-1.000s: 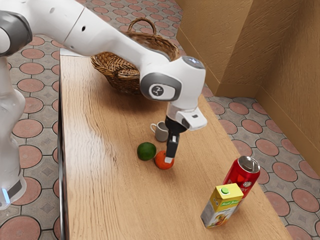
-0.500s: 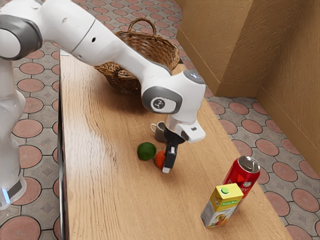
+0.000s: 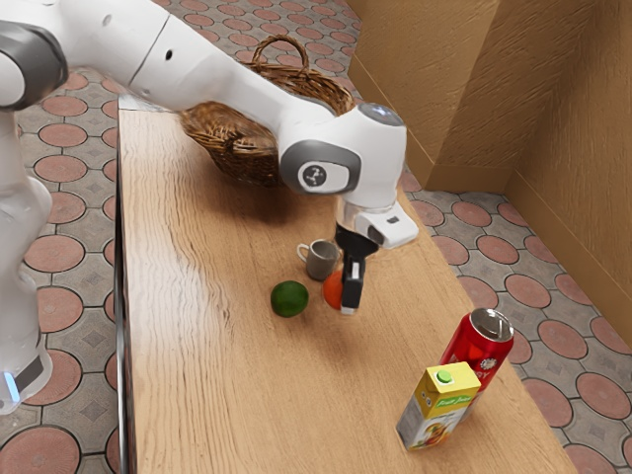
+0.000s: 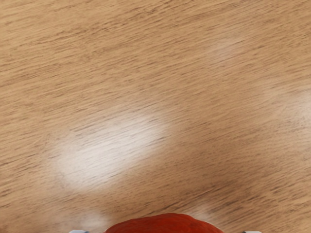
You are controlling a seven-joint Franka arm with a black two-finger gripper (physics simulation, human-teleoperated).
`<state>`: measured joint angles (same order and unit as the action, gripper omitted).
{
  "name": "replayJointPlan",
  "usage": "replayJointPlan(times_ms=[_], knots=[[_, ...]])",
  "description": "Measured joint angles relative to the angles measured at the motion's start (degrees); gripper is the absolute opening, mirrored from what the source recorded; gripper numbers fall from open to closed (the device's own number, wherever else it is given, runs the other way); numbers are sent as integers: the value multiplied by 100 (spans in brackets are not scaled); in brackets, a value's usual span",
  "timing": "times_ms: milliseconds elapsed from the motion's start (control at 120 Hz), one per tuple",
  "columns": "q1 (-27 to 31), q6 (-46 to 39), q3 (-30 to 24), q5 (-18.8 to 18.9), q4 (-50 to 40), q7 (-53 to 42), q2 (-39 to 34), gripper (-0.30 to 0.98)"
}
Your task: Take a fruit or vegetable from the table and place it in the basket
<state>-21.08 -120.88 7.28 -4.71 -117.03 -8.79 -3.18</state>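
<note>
Downward views, raised side and close wrist, shared tabletop [image 3: 207,355]

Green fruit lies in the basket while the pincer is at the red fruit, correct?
Not in the basket: the exterior view shows the green fruit on the table, near the mug. The pincer is indeed at the red fruit.

The exterior view is bright, with pale sheen on the tabletop [image 3: 188,355] at upper left and soft shadow below the basket [image 3: 242,158] at upper centre. White glare lies just off the wrist view's centre.
</note>
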Motion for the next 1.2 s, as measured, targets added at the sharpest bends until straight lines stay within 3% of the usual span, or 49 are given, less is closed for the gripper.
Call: replayJointPlan(times_ms=[233, 558, 933, 1200], knots=[[402, 1039, 1032, 287, 1761, -115, -362, 36], [473, 2793, 2142, 767, 3990, -377, 152, 36], [216, 3479, 4234, 704, 4177, -719, 377, 36], [1127, 3563, 4415, 657, 4150, -910, 411, 36]])
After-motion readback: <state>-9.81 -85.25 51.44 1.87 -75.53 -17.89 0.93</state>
